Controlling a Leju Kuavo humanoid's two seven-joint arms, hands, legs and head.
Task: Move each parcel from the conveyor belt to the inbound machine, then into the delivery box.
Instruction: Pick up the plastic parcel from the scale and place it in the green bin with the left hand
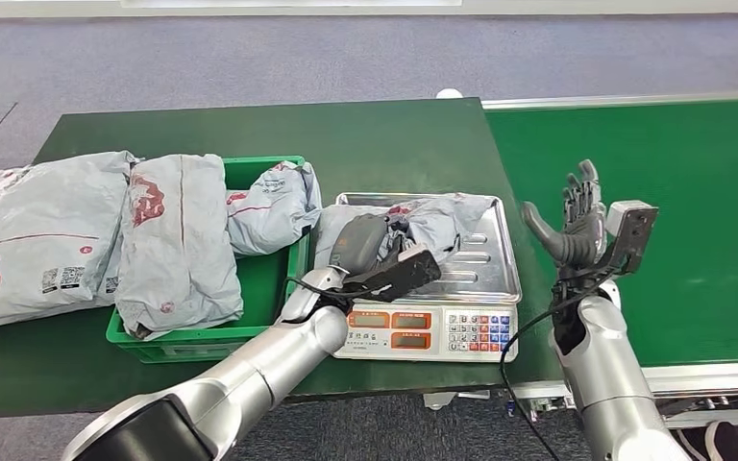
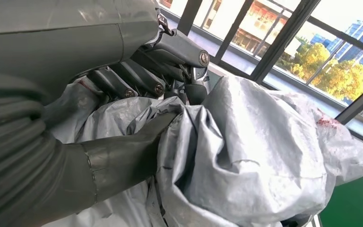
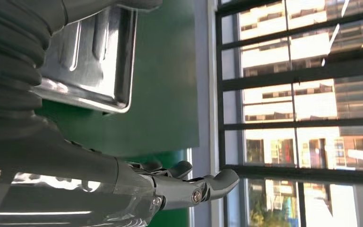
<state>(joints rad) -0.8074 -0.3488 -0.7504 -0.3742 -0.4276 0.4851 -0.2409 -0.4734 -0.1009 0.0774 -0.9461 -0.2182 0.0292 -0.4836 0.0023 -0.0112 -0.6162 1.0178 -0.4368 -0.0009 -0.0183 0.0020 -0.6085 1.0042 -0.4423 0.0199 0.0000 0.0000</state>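
A crumpled grey parcel [image 1: 432, 219] lies on the steel tray [image 1: 490, 274] of the scale, the inbound machine [image 1: 430, 331]. My left hand [image 1: 363, 242] is on the parcel's near left part; in the left wrist view its thumb and fingers [image 2: 146, 85] close on the grey parcel [image 2: 250, 156]. My right hand [image 1: 574, 219] stands upright, empty, fingers apart, just right of the tray at the edge of the conveyor belt [image 1: 663, 221]. The green delivery box [image 1: 269, 279] sits left of the scale with grey parcels [image 1: 175, 240] draped in and over it.
A large grey parcel [image 1: 34, 235] lies on the dark green table [image 1: 384, 144] left of the box. The tray corner [image 3: 99, 71] shows in the right wrist view, with windows beyond. A black cable [image 1: 528, 331] hangs by my right forearm.
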